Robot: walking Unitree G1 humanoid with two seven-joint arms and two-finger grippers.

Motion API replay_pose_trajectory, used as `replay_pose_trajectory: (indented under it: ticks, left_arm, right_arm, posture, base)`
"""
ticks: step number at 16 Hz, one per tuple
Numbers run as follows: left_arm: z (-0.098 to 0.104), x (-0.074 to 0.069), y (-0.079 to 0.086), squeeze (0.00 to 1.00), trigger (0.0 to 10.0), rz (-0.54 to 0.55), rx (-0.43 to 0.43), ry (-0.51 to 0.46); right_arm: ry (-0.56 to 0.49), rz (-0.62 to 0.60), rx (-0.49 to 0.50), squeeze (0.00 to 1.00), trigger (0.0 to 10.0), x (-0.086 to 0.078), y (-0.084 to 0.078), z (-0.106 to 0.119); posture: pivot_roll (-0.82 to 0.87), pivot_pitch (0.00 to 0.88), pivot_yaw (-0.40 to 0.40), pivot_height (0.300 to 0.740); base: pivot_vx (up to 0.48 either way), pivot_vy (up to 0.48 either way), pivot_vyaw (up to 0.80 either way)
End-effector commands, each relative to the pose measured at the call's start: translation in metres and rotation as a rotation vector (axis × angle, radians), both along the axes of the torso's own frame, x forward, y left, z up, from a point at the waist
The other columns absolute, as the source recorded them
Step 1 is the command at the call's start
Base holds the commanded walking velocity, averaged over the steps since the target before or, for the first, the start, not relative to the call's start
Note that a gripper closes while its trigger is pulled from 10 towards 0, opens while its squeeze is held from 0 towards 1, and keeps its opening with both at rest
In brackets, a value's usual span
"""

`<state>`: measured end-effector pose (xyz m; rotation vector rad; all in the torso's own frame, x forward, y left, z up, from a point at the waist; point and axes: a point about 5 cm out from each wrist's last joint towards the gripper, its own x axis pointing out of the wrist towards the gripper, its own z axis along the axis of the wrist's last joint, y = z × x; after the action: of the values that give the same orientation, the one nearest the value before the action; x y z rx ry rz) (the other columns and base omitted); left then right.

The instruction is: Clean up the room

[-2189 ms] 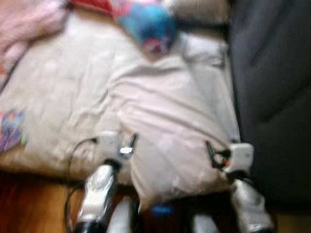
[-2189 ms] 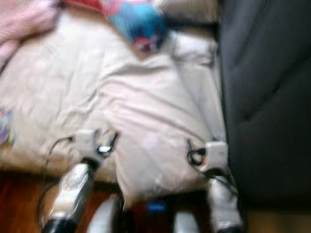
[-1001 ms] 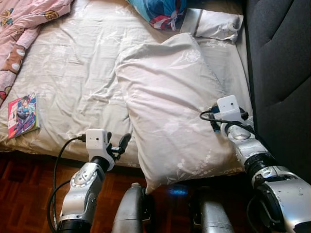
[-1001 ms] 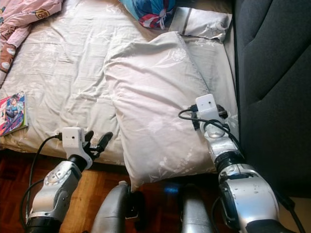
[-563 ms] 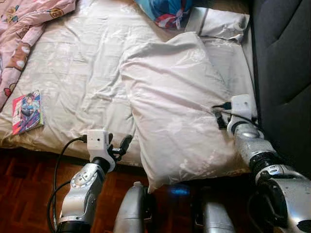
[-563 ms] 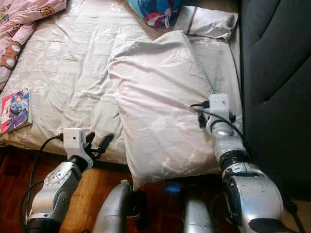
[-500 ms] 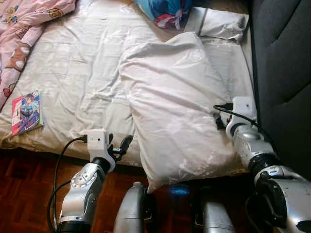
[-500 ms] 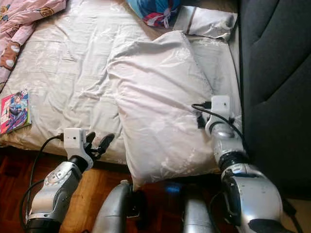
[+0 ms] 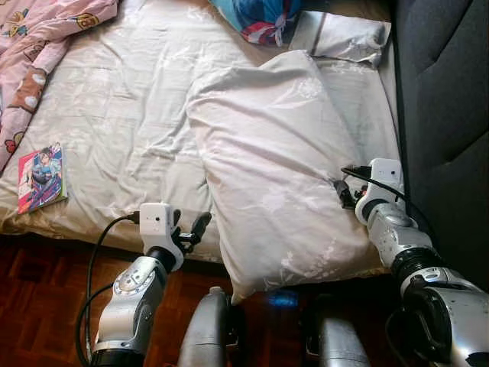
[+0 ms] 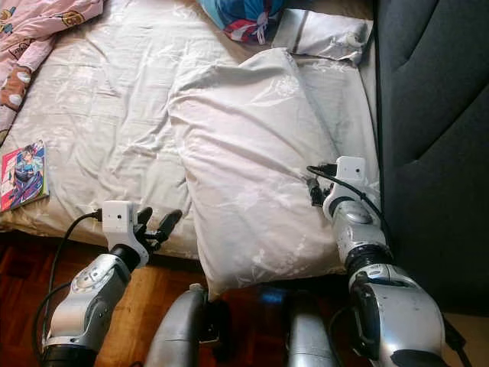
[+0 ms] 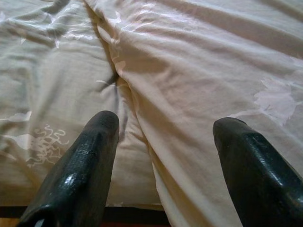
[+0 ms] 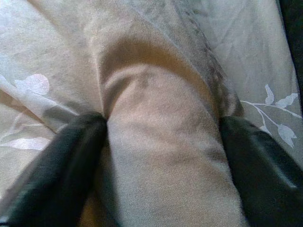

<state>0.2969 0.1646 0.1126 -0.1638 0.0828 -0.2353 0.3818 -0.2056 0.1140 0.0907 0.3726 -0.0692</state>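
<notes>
From the head cameras we saw the large pillow [image 9: 279,168] lying aslant on the bed [image 9: 122,115], its near corner hanging past the mattress edge. A book [image 9: 40,177] lay near the bed's left edge, a pink blanket [image 9: 38,34] at the far left corner, a blue bundle [image 9: 256,15] and a small folded pillowcase [image 9: 340,37] at the far end. Over the last second our right gripper [image 9: 341,193] had lowered onto the pillow's right edge, while the left gripper [image 9: 191,232] had stayed low at the mattress edge, just beside the pillow's left side.

In the left wrist view, our fingers [image 11: 80,175] stood spread apart, holding nothing, with the pillow's seam running between them.

In the right wrist view, our fingers [image 12: 61,165] were pressed into either side of a bunched fold of pillow fabric, pinching it. We judged the pillow held on one side, the left still to close before lifting.
</notes>
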Motion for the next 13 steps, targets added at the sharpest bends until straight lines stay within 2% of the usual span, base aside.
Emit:
replay_pose_trajectory:
  ticks: [1, 10, 12, 13]
  left_arm:
    - [-0.011, -0.007, 0.007, 0.0, 10.0, 0.023, 0.006, 0.047]
    - [-0.02, -0.005, 0.012, 0.0, 10.0, 0.025, 0.011, 0.109]
    - [-0.025, 0.005, 0.014, 0.0, 10.0, 0.088, -0.086, 0.172]
    - [-0.029, 0.013, 0.017, 0.0, 10.0, 0.149, -0.19, 0.204]
  right_arm:
    - [0.153, 0.017, 0.025, 0.0, 0.0, -0.02, 0.006, -0.039]
    - [0.136, 0.033, 0.022, 0.0, 0.0, -0.018, 0.01, -0.037]
    - [0.134, 0.04, 0.025, 0.0, 0.0, -0.019, 0.012, -0.038]
    - [0.132, 0.045, 0.029, 0.0, 0.0, -0.019, 0.013, -0.039]
  posture:
    - [0.09, 0.395, 0.143, 0.661]
    - [0.08, 0.392, 0.138, 0.661]
    - [0.08, 0.4, 0.13, 0.661]
    - [0.07, 0.404, 0.12, 0.661]
  base:
    - [0.0, 0.0, 0.0]
    - [0.0, 0.0, 0.0]
    - [0.0, 0.0, 0.0]
    - [0.0, 0.0, 0.0]
